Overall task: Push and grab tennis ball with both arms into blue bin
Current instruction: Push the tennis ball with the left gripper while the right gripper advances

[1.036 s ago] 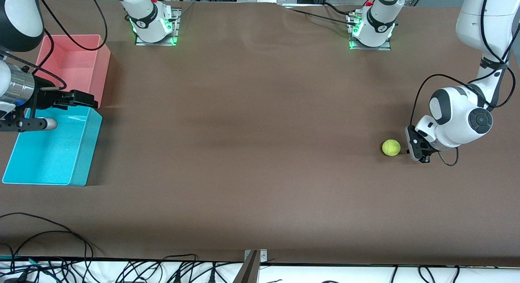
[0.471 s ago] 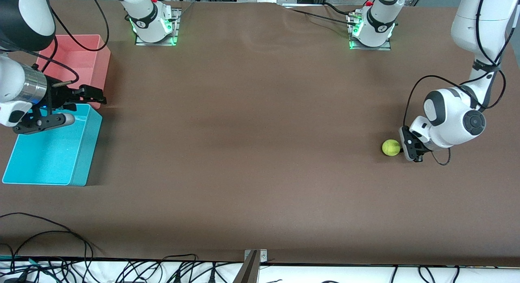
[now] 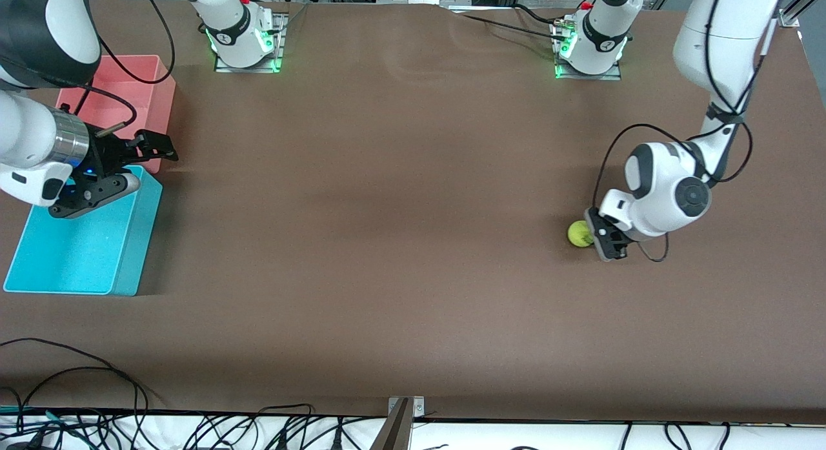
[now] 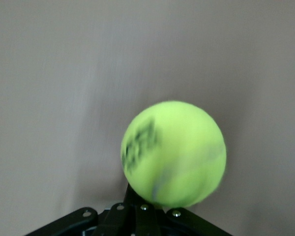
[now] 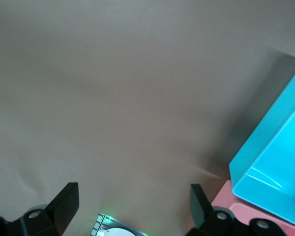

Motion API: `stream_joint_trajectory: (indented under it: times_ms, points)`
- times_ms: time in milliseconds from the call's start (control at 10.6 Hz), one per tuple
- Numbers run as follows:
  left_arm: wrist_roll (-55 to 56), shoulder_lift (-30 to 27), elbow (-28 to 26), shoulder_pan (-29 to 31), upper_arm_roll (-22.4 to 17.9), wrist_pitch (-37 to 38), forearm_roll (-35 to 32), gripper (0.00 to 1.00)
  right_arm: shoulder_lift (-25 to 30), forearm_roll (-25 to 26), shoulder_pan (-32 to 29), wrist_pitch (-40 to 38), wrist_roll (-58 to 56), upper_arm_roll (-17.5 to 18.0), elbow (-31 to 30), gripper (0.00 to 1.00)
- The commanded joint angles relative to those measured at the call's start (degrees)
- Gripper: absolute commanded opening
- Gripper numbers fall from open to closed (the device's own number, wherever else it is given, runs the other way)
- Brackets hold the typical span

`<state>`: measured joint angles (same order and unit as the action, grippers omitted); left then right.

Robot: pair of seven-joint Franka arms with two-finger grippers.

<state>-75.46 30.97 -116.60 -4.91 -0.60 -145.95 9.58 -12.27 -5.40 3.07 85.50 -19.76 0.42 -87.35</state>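
While my right tool (image 3: 151,150) is hanging with its fingers spread wide and empty over the corner where the rectangular cyan plastic bin (image 3: 39,269) is meeting the pink plastic tub (image 3: 161,98), I am waiting there. Across the brown desk (image 3: 387,211), my left tool (image 3: 597,234), clenched shut on nothing, is pressing against the fuzzy yellow-green tennis ball (image 3: 579,234). That ball is sitting on the desk directly between this tool and the distant bin, so I am judging a straight push bin-ward. Dark lettering on the ball (image 4: 140,143) is showing, too smeared to read.
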Motion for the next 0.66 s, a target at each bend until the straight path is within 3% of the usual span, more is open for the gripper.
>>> stream_joint_trajectory:
  times_ms: [0, 282, 565]
  points:
    - [4.10, 1.38, 1.73, -1.51, -0.45, -0.39, 0.80, 0.00, -0.92, -2.69, -0.35, -0.33, -4.48, -0.16, -0.53, 1.00]
    - [-0.63, -0.37, 1.29, 2.88, -0.45, 0.22, 0.71, 0.00, -2.14, -2.78, -0.17, 0.97, -8.01, -0.07, -3.60, 1.00]
    - [-1.97, -8.26, -0.63, 3.50, -0.72, 6.28, -0.77, 0.00, -2.15, -2.78, -0.09, 7.55, -9.42, 0.02, -8.52, 1.00]
